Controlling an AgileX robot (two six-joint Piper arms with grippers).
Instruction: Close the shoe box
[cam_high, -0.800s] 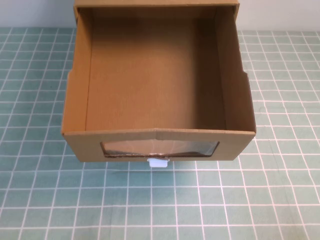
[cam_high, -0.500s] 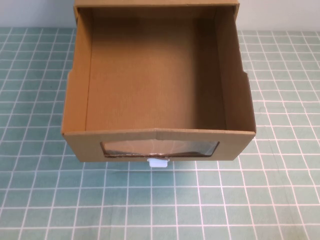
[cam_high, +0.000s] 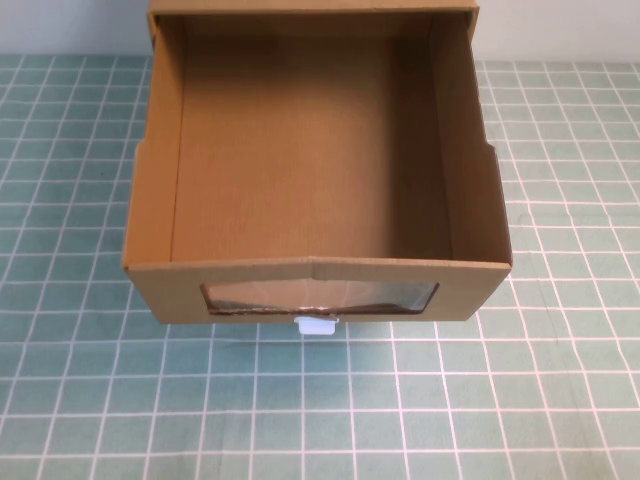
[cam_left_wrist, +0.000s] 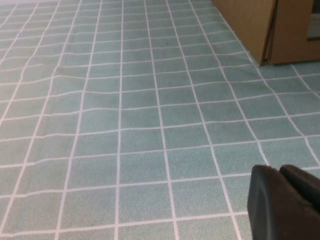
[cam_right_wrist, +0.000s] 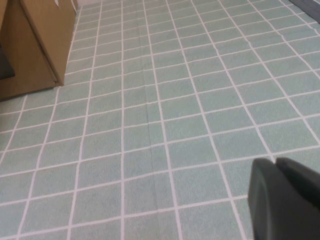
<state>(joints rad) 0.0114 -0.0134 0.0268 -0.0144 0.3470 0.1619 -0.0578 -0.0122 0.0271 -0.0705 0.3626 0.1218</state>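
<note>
Nothing differs from the earlier high-view frames: the shoe box (cam_high: 315, 190) sits in the same spot on the green gridded worktop (cam_high: 100, 400), its drawer pulled out toward the robot, empty, with the clear window (cam_high: 320, 297) in the front panel and the white pull tab (cam_high: 316, 324) just under it. Neither arm appears from above. Only the wrist views show them: the left gripper (cam_left_wrist: 287, 202) hovers above the worktop, well short of the box's left side, and the right gripper (cam_right_wrist: 285, 197) likewise short of its right side. Whether their fingers are parted cannot be told.
</note>
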